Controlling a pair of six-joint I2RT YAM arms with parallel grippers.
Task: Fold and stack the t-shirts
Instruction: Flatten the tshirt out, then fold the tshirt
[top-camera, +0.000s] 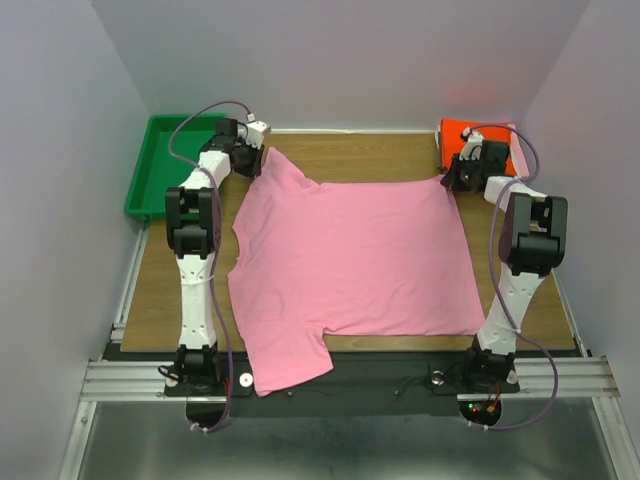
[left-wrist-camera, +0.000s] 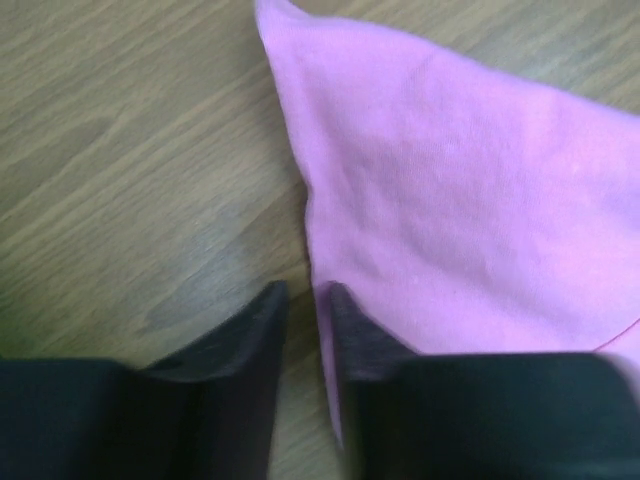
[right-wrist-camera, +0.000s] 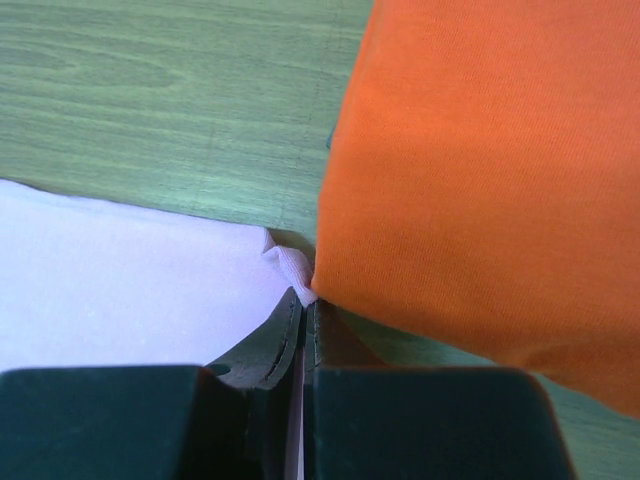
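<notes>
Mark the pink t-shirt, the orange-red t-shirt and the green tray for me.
pink t-shirt (top-camera: 350, 260), top external view, middle of its body.
orange-red t-shirt (right-wrist-camera: 480, 170), right wrist view, its broad top surface.
green tray (top-camera: 158, 165), top external view, its bare floor.

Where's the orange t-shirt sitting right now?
Top view: the orange t-shirt lies at the far right corner of the table, just beyond the right hand, which pinches a corner of the pink t-shirt beside it.
</notes>
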